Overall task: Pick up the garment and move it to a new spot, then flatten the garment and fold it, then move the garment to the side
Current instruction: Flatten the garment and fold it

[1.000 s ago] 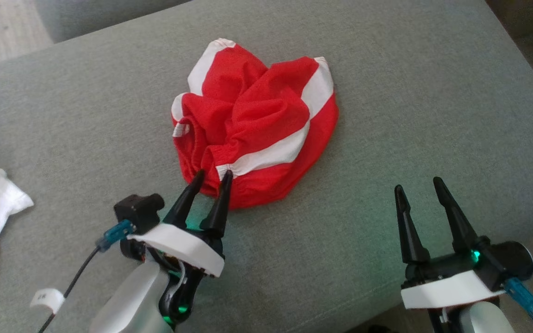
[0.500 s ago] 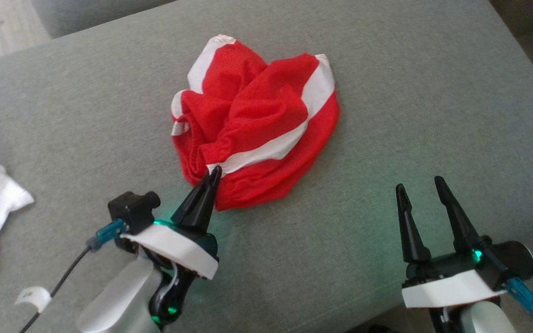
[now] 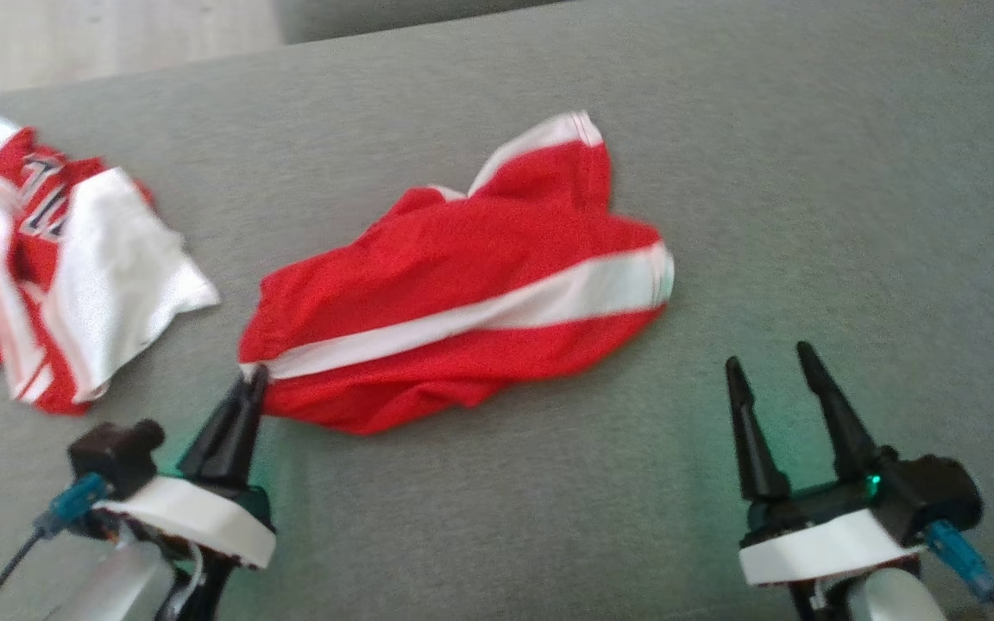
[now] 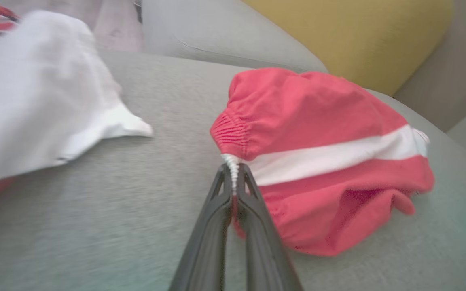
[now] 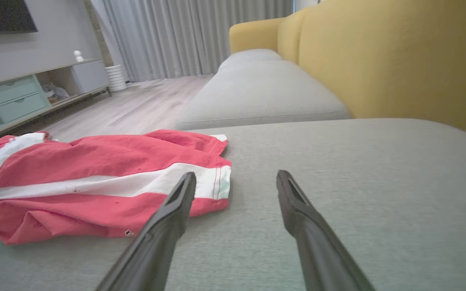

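Our left gripper [image 3: 255, 373] clenches the white-striped red mesh shorts [image 3: 462, 267], right gripper [image 3: 767, 355] released; we should drag low, clear of the red-and-white jersey [image 3: 74, 259]

Head view: high up, steep look down on grey seat cushion [image 3: 808, 172] from its near edge, mid range. Left wrist view: low, very close on red shorts [image 4: 322, 161], facing yellow backrest [image 4: 358, 36]. Right wrist view: low over the cushion, facing lengthwise toward curtains [image 5: 184, 36]. All three share the shorts and cushion top.
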Controlling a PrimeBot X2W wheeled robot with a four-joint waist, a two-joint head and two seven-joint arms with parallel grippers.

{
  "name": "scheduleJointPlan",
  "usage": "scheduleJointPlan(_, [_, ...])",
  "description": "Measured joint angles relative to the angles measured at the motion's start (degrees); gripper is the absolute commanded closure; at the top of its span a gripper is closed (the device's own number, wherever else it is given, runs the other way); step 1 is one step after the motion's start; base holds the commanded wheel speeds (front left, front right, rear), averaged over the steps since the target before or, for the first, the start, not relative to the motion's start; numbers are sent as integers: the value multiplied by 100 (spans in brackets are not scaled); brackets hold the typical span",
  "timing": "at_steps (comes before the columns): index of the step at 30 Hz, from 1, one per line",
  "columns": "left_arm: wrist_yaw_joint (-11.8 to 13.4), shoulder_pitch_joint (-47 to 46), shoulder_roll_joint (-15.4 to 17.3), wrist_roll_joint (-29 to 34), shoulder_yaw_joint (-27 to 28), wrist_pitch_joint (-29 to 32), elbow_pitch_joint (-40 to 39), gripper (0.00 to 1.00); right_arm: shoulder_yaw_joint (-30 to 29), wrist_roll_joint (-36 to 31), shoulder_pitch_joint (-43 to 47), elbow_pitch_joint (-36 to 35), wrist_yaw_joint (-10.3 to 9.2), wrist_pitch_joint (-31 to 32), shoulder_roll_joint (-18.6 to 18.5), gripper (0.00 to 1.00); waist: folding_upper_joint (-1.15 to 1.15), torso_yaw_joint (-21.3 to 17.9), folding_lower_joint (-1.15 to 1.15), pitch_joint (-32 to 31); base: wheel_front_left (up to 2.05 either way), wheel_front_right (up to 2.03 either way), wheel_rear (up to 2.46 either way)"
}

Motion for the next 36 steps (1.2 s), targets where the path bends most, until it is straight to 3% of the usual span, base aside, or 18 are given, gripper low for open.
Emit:
scheduleJointPlan(9, [54, -148, 105, 365, 258, -96, 408, 100, 872, 944, -308, 820, 0, 7, -3, 0, 0, 769, 0, -151, 0, 0, 0])
scheduleJointPlan(21, [-101, -666, -146, 708, 320, -100, 756, 100, 1552, 1981, -1215, 2231, 0, 8, -22, 0, 0, 1287, 0, 45, 0, 0, 0])
scheduleJointPlan(22, [-104, -692, -170, 739, 338, -100, 761, 100, 1631, 2042, -1252, 2253, 0, 8, -24, 38, 0, 1310, 0, 66, 0, 0, 0])
scheduleJointPlan(23, [-110, -708, -193, 764, 355, -100, 762, 100, 1673, 2053, -1290, 2248, 0, 8, -24, 88, 0, 1330, 0, 87, 0, 0, 0])
scheduleJointPlan(24, [-147, -712, -211, 780, 375, -100, 765, 100, 1675, 2034, -1333, 2228, 0, 8, -24, 100, 0, 1346, 0, 105, 0, 0, 0])
scheduleJointPlan(29, [-172, -712, -226, 932, 505, -100, 719, 100, 1548, 2100, -1421, 1823, 0, 9, -29, 100, 0, 1344, 0, 157, 0, 0, 0])
scheduleJointPlan(33, [-209, -889, -190, 1077, 617, -100, 291, 100, 1043, 2178, -1594, 1152, 0, 9, -31, 100, 0, 1250, 0, 250, 0, 0, 0])
scheduleJointPlan(36, [-244, -1532, 10, 1210, 476, -101, -203, 100, 604, 2101, -2273, 744, 0, 9, -32, 100, 0, 1133, 0, 390, 0, 0, 0])
